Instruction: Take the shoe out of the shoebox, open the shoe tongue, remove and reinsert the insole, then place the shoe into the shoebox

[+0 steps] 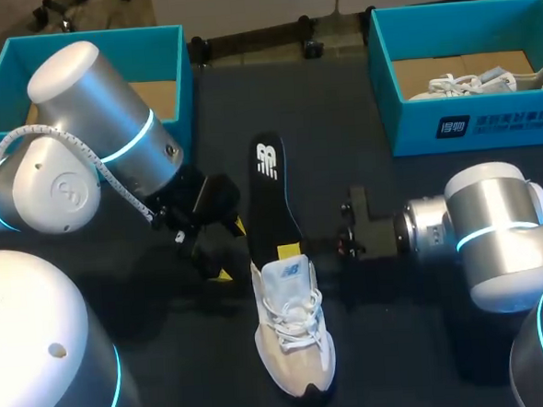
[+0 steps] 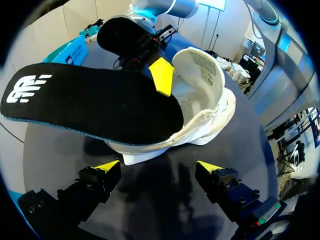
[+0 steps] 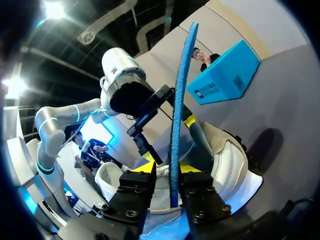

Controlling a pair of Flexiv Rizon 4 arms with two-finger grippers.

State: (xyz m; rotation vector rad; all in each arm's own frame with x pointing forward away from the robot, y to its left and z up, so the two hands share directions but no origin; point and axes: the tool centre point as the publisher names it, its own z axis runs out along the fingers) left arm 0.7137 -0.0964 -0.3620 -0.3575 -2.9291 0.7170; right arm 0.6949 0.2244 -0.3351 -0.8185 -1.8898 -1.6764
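A white shoe (image 1: 294,340) lies on the dark table, toe toward me. Its black insole (image 1: 271,199) sticks out of the heel opening, slanting away over the table. My right gripper (image 1: 291,249) is at the shoe's collar; in its wrist view the insole (image 3: 176,125) stands edge-on between the fingers with a narrow gap on one side, so the gripper (image 3: 166,169) is only partly open. My left gripper (image 1: 230,252) hangs wide open just left of the shoe, holding nothing. Its wrist view shows the gripper (image 2: 159,167) facing the shoe (image 2: 205,95) and insole (image 2: 90,102).
A teal shoebox (image 1: 469,122) at the back right holds another white shoe (image 1: 485,81). A second teal box (image 1: 172,57) stands at the back left, partly hidden by my left arm.
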